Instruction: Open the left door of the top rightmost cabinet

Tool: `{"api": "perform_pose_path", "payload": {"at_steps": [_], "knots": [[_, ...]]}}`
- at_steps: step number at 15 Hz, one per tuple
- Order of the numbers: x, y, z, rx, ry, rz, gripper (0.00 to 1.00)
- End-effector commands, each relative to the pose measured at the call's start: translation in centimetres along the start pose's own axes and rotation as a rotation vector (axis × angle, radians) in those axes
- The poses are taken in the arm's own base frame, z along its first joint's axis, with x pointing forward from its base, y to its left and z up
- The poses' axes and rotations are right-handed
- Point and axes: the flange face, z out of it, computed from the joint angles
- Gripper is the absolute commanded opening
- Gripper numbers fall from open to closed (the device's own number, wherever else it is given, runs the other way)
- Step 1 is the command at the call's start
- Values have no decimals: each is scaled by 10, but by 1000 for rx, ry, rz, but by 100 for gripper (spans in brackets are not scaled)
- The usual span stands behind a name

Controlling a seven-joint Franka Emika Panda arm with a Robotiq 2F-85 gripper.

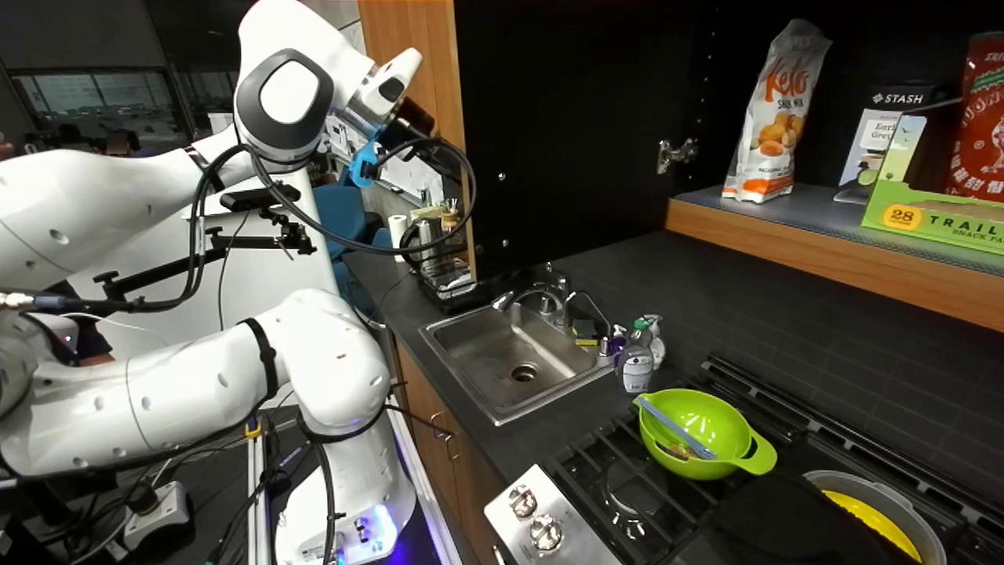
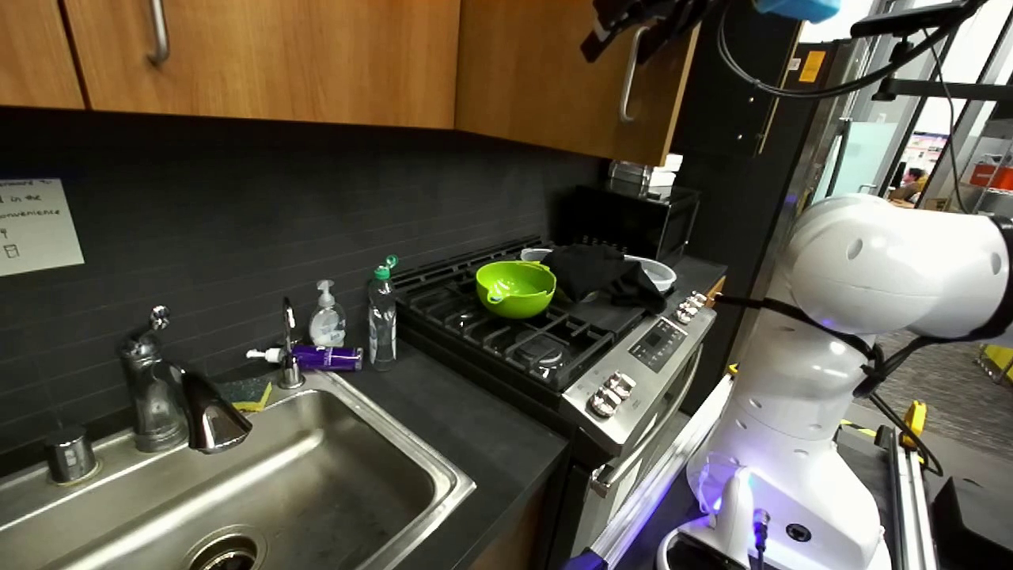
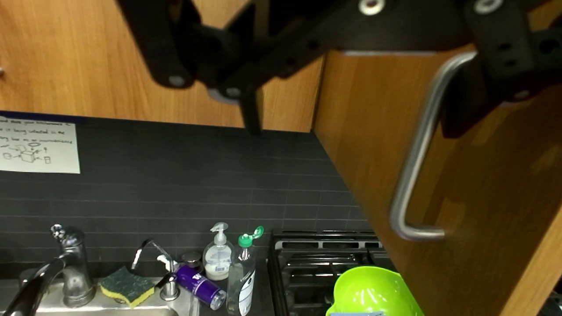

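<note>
The left door [image 1: 580, 133] stands swung open, its black inner face showing in an exterior view. Its wood front [image 2: 538, 79] and silver bar handle [image 2: 630, 75] show in an exterior view. The top rightmost cabinet [image 1: 831, 267] shows its dark interior and wooden shelf edge. My gripper [image 3: 356, 125] is spread wide at the door's front side. In the wrist view the handle [image 3: 415, 162] lies between the fingers, close beside the right finger [image 3: 465, 101]; whether they touch I cannot tell. My gripper [image 2: 617, 49] is at the handle's upper part; its fingertips are hidden behind the door in an exterior view.
A snack bag [image 1: 776, 118] and boxes stand on the cabinet shelf. Below are a sink [image 1: 502, 416], soap bottles [image 1: 637, 361], a stove with a green bowl [image 1: 706, 424] and a black cloth [image 2: 593, 269]. A closed wall cabinet [image 2: 277, 55] adjoins the door. A cable loops from the wrist.
</note>
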Motion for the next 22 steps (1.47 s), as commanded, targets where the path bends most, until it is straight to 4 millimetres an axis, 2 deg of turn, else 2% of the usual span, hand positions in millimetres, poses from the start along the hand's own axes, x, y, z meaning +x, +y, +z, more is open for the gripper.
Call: {"api": "perform_pose_path", "payload": {"at_steps": [1,12,14,15,22], "knots": [[-4,-5,2,66,-1,0,100],[-4,-13,1,50,19,4,100],[-4,-12,1,46,16,1,100],[0,-6,0,-10,9,12,100],[0,-6,0,-10,9,12,100]]}}
